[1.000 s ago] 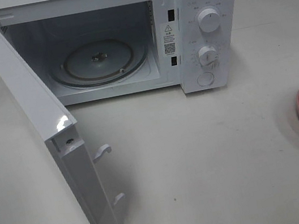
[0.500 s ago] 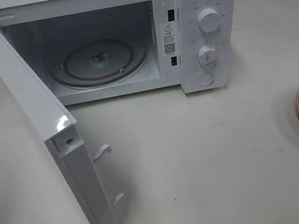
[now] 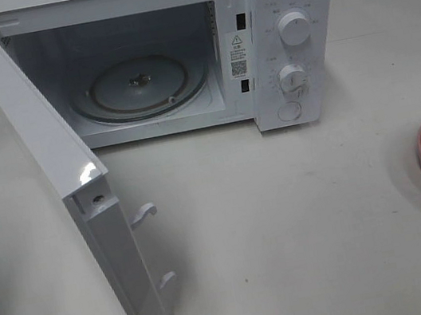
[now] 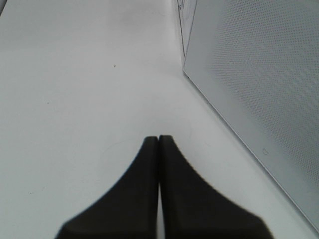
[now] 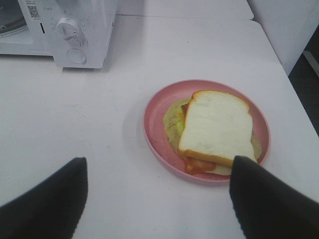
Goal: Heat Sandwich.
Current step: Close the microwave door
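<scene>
the two dark fingers (image 5: 47, 199) of the right gripper (image 5: 154, 199) stand wide apart and hold nothing; they hang over the white table (image 5: 99, 124). the sandwich (image 5: 215, 130) lies just beyond them, nearer to the one finger, whose tip shows right at the rim of the pink plate (image 5: 154, 134), while the other finger is well apart from it. whether that tip touches the plate, i cannot tell.

the fingers (image 4: 134, 199) of the left gripper (image 4: 158, 142) are pressed together with nothing between them. they are over the bare table, beside the open door (image 4: 259, 89) of the microwave (image 3: 286, 31), and far from the sandwich.

the sandwich lies flat on the plate and covers most of it. its top slice is pale white bread with a golden-tan crust. under it a light green leafy filling comes out on the side, and something orange-red shows at the near edge.

in the high view the plate is at the right edge of the table, well apart from the microwave, and only a small piece of the sandwich is seen there
</scene>
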